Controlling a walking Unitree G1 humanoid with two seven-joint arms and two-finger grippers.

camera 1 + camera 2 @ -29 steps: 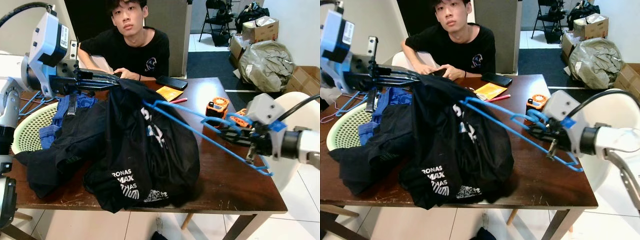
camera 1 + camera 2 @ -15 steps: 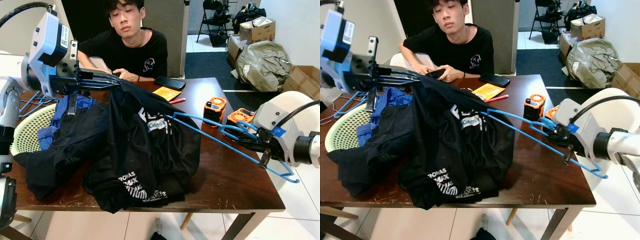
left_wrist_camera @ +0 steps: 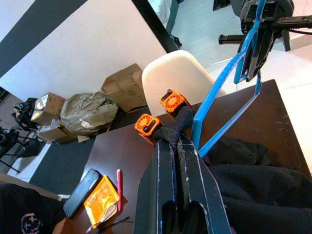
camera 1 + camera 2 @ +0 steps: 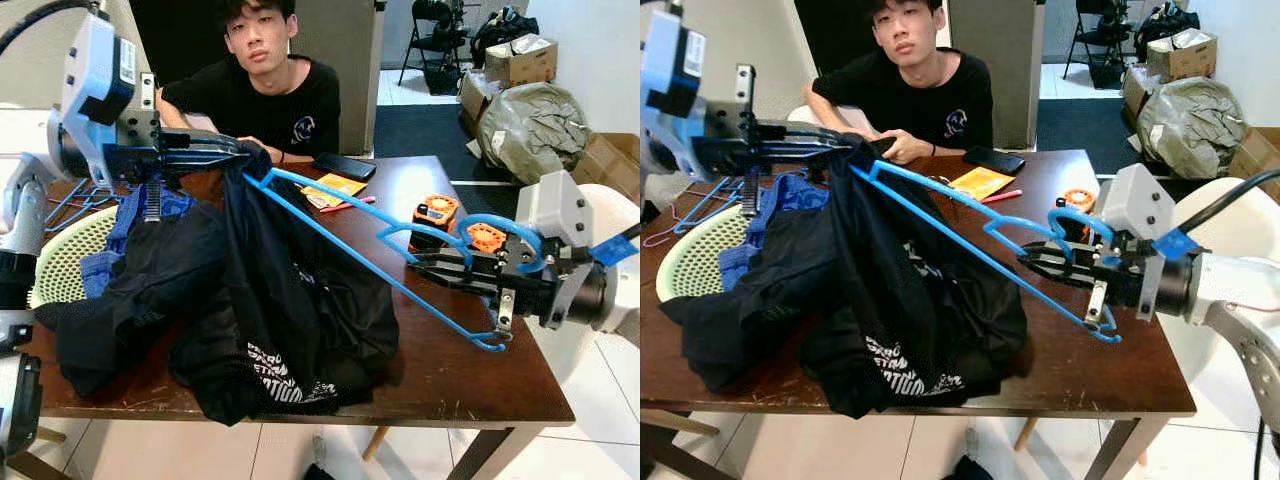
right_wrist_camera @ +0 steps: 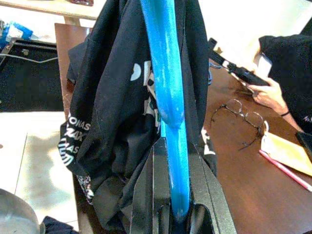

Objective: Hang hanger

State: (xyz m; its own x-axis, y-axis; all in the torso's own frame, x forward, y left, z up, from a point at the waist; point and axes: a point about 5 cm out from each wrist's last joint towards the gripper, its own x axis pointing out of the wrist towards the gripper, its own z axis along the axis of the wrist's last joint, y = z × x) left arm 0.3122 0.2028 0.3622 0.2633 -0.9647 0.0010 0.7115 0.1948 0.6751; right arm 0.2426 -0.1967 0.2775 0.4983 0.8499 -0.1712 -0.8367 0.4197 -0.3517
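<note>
While held up over the dark wooden table [image 4: 440,370], blue hanger [image 4: 340,232] slanted from upper left down to lower right — hook end clamped in right gripper [image 4: 440,268], jaws closed tight on the blue bar near the hook, seen up close in right wrist view [image 5: 171,161]. Far tip of the hanger just outside the neck of the black T-shirt [image 4: 290,300], right where left gripper [image 4: 225,152] pinches the cloth, fingers [image 3: 168,180] narrow and shut on a bunched fold of black fabric. Shirt draped down from that pinch, lower hem with white lettering pooled on the table near the front edge. More dark clothing [image 4: 130,290] heaped just beside it to the left, touching. Pale green laundry basket [image 4: 60,250] at the table's left end with blue garment [image 4: 130,215] spilling over its rim. Orange devices [image 4: 435,212] on the table behind the right gripper. Phone [image 4: 344,165], yellow booklet [image 4: 335,187], red pen near the far edge. Person in black shirt [image 4: 265,95] seated behind the table, hands resting on it. White chair [image 4: 610,215] to the right; boxes and a bagged bundle [image 4: 530,120] on floor beyond.
</note>
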